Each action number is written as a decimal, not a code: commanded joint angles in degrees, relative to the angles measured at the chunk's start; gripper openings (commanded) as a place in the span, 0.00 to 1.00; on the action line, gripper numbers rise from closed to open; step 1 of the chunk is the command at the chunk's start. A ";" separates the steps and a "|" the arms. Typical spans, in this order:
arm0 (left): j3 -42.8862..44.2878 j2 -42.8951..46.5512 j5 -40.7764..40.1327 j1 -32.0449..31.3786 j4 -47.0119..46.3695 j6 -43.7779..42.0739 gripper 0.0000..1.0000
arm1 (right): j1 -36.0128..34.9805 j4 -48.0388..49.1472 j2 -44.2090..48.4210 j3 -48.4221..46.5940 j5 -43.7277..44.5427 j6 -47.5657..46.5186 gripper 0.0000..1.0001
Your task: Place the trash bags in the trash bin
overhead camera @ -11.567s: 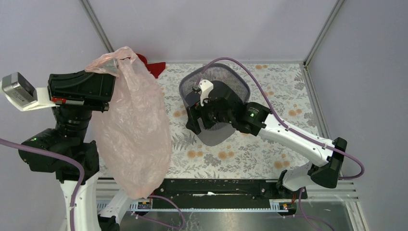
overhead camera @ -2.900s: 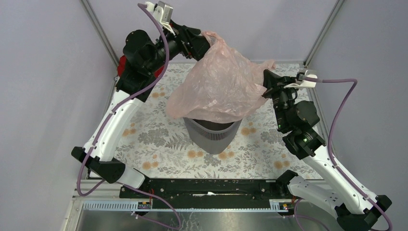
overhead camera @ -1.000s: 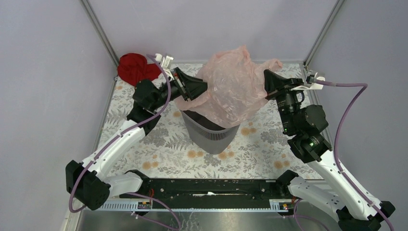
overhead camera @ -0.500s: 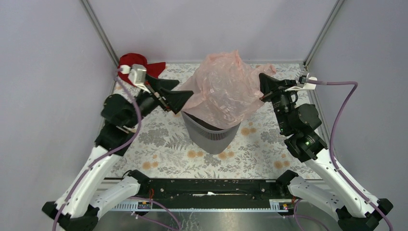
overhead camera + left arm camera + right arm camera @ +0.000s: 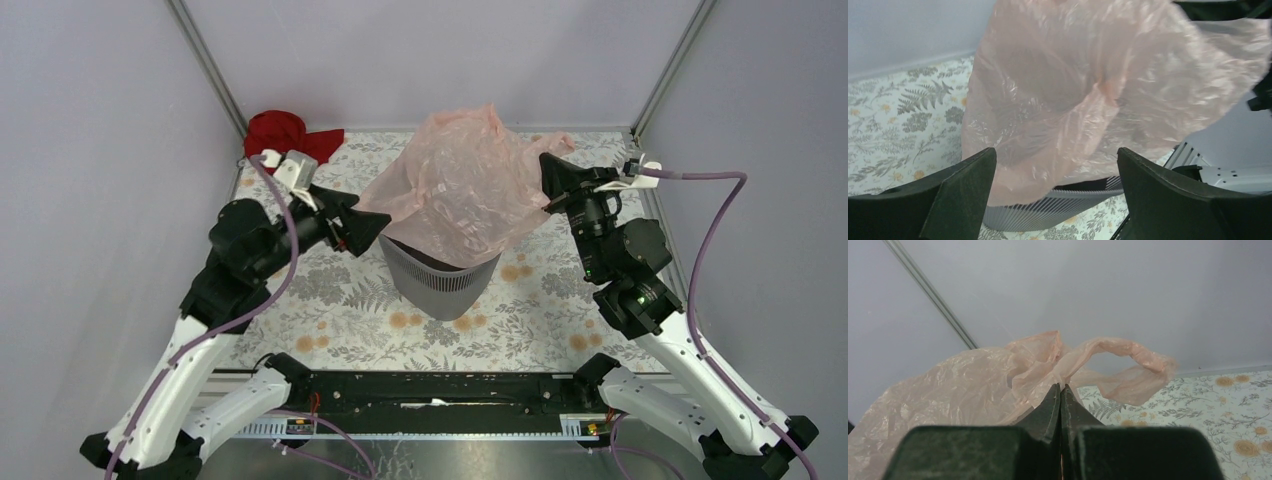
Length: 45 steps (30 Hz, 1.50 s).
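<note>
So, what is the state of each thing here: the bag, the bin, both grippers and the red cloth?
trash bag: puffed up, draped over the bin's mouth, mostly above the rim.
trash bin: upright, mouth covered by the bag.
left gripper: open, holding nothing.
right gripper: shut on the bag's edge.
red cloth: crumpled in the far left corner.

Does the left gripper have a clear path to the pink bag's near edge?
Probably yes: the left gripper is open and faces the trash bag draped over the trash bin, nothing between them.
</note>
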State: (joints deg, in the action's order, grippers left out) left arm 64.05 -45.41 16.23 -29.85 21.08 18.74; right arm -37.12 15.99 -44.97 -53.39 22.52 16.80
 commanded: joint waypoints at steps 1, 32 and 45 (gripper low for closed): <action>-1.42 -4.85 4.29 -0.04 -6.98 1.54 0.74 | 0.03 -0.76 0.42 -1.87 -2.46 0.15 0.00; 5.84 -14.20 -2.79 -8.32 -1.67 2.75 0.74 | 0.01 -0.91 -1.72 0.40 -6.46 1.81 0.00; 20.23 -12.45 -10.99 -8.31 -1.81 -3.18 0.99 | 0.03 -2.37 -6.18 -2.30 -22.41 -1.25 0.00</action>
State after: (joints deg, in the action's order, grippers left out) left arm 81.36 -55.16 9.15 -38.13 25.17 16.23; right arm -37.10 13.52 -50.09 -52.66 6.61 17.10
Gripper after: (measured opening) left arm 0.988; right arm 0.011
